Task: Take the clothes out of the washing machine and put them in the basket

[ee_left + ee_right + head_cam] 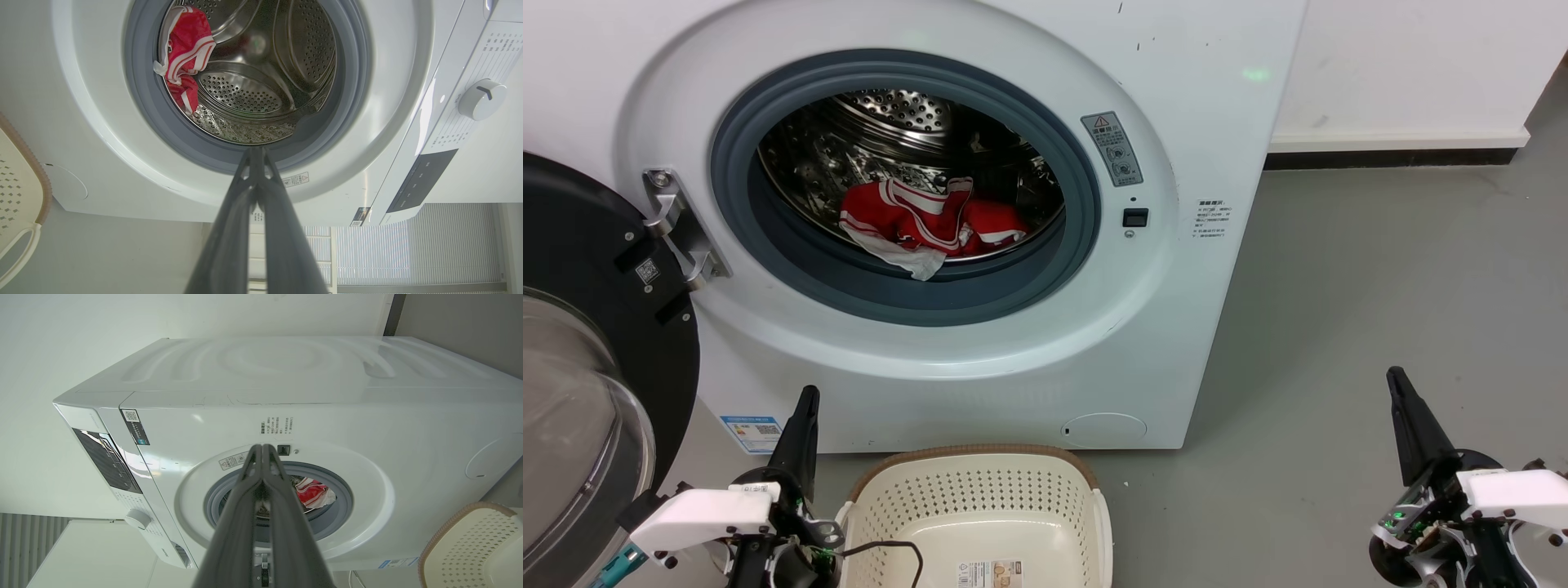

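The white washing machine (1192, 122) stands with its door swung open to the left. Red clothes (927, 222) with white stripes lie in a heap at the bottom of its steel drum (890, 110); they also show as clothes (186, 45) and clothes (312, 493) in the wrist views. The cream basket (980, 506) with a brown rim sits on the floor before the machine, holding nothing but a label sticker. My left gripper (806, 400) is shut and empty just left of the basket. My right gripper (1395, 377) is shut and empty over the floor at the far right.
The black-framed glass door (580, 384) hangs open at the left, close to my left arm. Grey floor (1380, 286) spreads to the right of the machine. A white wall with a dark skirting (1388, 155) runs behind. A thin black cable (890, 549) droops over the basket's left side.
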Motion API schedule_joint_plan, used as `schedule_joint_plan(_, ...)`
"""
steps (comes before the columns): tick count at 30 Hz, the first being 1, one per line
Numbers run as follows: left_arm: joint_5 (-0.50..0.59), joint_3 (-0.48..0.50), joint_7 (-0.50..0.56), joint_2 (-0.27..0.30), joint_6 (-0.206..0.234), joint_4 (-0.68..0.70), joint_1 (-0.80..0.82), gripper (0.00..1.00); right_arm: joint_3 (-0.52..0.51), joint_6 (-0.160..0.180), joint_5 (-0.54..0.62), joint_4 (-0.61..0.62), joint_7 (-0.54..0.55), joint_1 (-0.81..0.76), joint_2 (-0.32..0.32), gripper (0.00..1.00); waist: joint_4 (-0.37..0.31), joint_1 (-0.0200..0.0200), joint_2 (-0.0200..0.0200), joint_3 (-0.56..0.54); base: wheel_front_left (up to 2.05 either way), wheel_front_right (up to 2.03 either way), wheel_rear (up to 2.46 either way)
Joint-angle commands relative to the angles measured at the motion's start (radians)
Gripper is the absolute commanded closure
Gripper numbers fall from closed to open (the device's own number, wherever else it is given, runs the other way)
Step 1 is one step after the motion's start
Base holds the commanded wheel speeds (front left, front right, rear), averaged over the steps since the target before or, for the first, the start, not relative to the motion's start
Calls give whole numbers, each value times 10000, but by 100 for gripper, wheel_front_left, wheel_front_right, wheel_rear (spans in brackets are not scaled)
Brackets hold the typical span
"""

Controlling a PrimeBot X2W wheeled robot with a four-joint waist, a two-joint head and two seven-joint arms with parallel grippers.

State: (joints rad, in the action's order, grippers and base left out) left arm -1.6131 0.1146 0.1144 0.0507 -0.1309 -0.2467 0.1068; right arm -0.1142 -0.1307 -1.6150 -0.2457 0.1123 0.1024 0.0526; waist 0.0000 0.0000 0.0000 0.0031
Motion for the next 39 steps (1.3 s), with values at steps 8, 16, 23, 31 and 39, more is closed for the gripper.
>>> schedule_joint_plan(8, 3, 15, 6, -22, -24, 14, 41, 100, 6, 1, 44, -17, 20, 139, -38, 100, 0, 0, 0, 0, 0, 0, 0)
schedule_joint_plan(16, 1, 15, 6, -22, -24, 14, 41, 100, 7, 1, 44, -17, 20, 139, -38, 100, 0, 0, 0, 0, 0, 0, 0)
schedule_joint_plan(23, 3, 15, 6, -22, -24, 14, 41, 100, 7, 0, 43, -17, 20, 139, -38, 100, 0, 0, 0, 0, 0, 0, 0)
schedule_joint_plan(31, 1, 15, 6, -22, -24, 14, 41, 100, 7, 1, 43, -17, 20, 139, -38, 100, 0, 0, 0, 0, 0, 0, 0)
schedule_joint_plan(39, -36, -130, -96, -4, 4, -68, -24, 0, 90, 0, 37, -4, -112, -77, -3, 0, 1, 0, 0, 2, 0, 0, 0)
